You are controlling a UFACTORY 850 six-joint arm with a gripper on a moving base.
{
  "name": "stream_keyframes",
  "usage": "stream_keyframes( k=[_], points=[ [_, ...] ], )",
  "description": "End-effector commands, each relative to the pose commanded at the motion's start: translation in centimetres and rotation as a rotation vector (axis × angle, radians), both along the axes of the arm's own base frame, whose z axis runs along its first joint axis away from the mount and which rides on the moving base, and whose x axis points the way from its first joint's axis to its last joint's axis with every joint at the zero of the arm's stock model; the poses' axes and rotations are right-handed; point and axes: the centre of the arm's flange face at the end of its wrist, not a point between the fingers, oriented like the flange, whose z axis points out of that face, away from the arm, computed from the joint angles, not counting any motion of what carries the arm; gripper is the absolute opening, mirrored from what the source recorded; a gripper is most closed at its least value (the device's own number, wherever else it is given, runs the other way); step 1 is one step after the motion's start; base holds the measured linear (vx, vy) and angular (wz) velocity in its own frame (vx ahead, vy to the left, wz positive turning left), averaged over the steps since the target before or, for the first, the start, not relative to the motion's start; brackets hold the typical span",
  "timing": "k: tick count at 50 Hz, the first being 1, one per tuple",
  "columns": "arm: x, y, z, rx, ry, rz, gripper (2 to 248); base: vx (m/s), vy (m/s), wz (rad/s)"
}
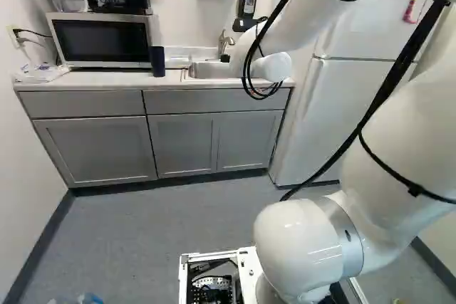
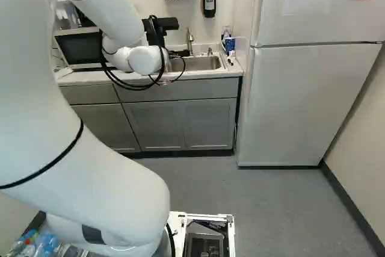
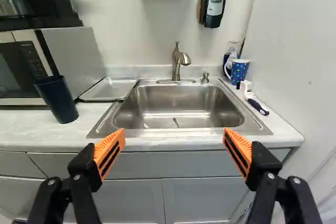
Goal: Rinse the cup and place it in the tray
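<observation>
On the worktop beside the microwave, the dark blue cup, likely target, is standing upright ahead and left of my fingers, which are hanging wide apart, gripping nothing, facing the sink, so I'm probably needing a leftward reach.

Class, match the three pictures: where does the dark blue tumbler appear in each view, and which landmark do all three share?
Left base view: left of the middle, the tumbler stands by the microwave's near-sink end.
Right base view: not visible; the arm probably hides it.
Wrist view: on the counter, between microwave and metal tray.
Shared landmark: the faucet.
</observation>
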Motion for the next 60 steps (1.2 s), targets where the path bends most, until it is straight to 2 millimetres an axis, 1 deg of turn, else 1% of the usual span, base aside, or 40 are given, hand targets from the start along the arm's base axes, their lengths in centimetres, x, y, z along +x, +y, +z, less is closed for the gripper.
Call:
stream_keyframes(
  k=[60],
  points=[
    [2.9, 1.0, 5.0, -0.003, 0.053, 0.018, 247, 0.000, 0.000, 0.000]
  ],
)
